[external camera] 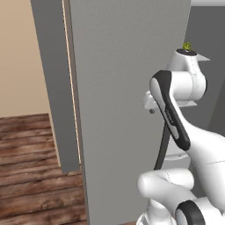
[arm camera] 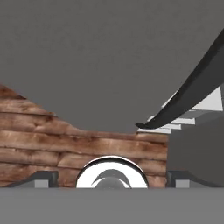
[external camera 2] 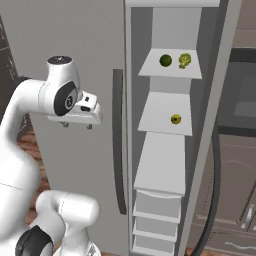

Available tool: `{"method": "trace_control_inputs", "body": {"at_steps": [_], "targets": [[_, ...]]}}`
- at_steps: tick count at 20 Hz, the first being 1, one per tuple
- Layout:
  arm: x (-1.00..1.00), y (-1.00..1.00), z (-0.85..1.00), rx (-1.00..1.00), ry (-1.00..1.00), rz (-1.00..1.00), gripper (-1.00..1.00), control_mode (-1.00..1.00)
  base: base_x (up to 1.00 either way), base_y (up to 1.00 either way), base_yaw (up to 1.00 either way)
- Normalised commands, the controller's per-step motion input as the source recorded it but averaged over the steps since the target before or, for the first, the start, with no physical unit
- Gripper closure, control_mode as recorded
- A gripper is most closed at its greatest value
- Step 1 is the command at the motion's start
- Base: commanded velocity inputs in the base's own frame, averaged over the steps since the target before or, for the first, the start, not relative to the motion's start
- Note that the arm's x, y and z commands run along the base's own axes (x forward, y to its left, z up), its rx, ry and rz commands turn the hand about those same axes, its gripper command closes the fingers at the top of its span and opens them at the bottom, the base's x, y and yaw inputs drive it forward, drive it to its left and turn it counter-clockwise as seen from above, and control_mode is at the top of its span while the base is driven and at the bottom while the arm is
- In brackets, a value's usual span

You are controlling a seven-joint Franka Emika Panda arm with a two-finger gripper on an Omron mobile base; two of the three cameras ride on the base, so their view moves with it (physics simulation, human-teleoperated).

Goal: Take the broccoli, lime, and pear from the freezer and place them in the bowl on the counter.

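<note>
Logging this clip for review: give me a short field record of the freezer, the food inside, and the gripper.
freezer: door open, shelves exposed
top shelf: dark green lime beside broccoli
second shelf: a small yellow-green fruit, probably the pear
gripper: open, empty, in front of the grey door, outside the shelves
food moved so far: none, judging by the shelves

freezer (external camera 2: 165, 150) – grey door, dark handle, pale grey shelves | broccoli (external camera 2: 185, 60) – yellow-green | lime (external camera 2: 165, 61) – dark green | floor (arm camera: 65, 140) – brown wood planks
</note>
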Motion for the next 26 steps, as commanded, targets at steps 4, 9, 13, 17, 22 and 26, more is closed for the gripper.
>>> {"method": "trace_control_inputs", "body": {"at_steps": [4,9,13,17,22,26], "targets": [[-0.57,-0.11,0.02,0.0,-0.01,0.0,-1.0,-1.0,0.0,0.0,0.0],[-0.65,-0.17,0.0,0.0,-0.01,-0.01,-1.0,-1.0,0.0,0.0,0.0],[-0.59,-0.02,0.0,0.0,0.0,-0.06,-1.0,-1.0,0.0,0.0,0.0],[-0.45,0.0,0.0,0.0,0.0,-0.03,-1.0,-1.0,0.0,0.0,0.0],[-0.42,0.0,0.0,0.0,0.0,-0.04,-1.0,-1.0,0.0,0.0,0.0],[-0.31,-0.04,0.0,0.0,0.0,-0.02,-1.0,-1.0,0.0,0.0,0.0]]}}
